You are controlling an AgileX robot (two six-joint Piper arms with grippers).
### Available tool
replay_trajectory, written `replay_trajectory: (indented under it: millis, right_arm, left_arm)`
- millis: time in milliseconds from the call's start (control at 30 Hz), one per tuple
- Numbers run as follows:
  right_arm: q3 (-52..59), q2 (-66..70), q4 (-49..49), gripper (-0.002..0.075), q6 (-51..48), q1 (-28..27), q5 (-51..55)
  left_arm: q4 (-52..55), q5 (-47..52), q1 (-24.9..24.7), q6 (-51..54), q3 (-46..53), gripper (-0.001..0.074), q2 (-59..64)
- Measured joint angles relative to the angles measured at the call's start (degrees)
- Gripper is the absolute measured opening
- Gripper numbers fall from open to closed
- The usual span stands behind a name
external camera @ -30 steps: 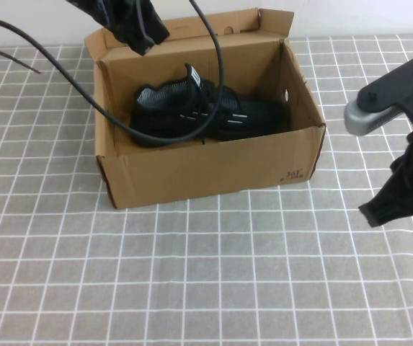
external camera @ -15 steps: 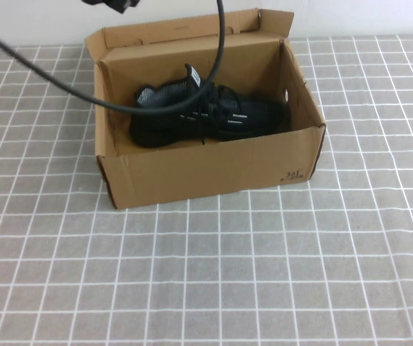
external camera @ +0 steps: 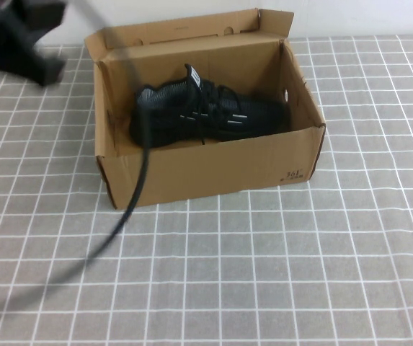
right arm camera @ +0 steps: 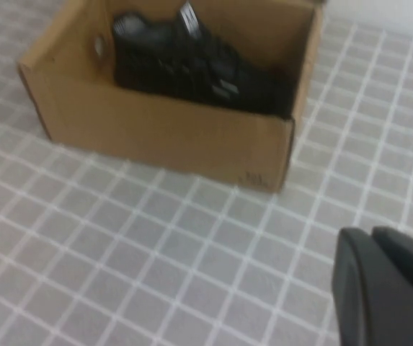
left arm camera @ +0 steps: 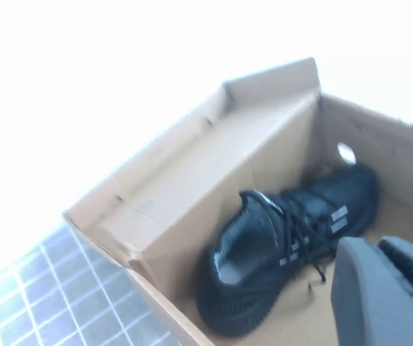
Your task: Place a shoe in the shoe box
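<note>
The shoe (external camera: 206,115) lies inside the shoe box (external camera: 213,169), a black knit sneaker resting on its sole along the box floor, its grey-lined heel opening toward the robot's left and its toe toward the right end wall; black laces (left arm camera: 303,231) run loose over its top and small white dashes mark its side; the brown cardboard box stands open on the bench (external camera: 264,274), which is covered in a grey cloth with a white grid, and its lid flap (external camera: 184,29) stands up along the far edge; a small dark print (external camera: 292,174) sits on the near wall by the right corner, and a small round hole (left arm camera: 346,153) shows in the end wall near the toe; the left claw (external camera: 19,40) is a dark blur up beyond the box's far left corner, clear of the cardboard, and I cannot tell how its fingers stand; a black cable (external camera: 130,194) trails from that side across the box's near wall and down over the bench; the right claw (right arm camera: 386,288) hangs above the bare grid, well apart from the box, nothing in its hold that I can see, its opening impossible to judge.
</note>
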Motion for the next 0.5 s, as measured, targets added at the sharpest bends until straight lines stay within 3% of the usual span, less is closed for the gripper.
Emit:
replay_trajectory:
  millis: [233, 500]
  right_arm:
    - [10.9, -3.1, 0.0, -0.0016, 1.1, 0.0, -19.5]
    - [18.7, -3.1, -0.1, -0.0016, 4.4, 0.0, -35.7]
  left_arm:
    - [-6.4, -21.0, 0.0, -0.1, 30.1, 0.0000, -23.2]
    - [-7.3, -34.2, 0.0, -0.1, 52.5, 0.0000, -45.0]
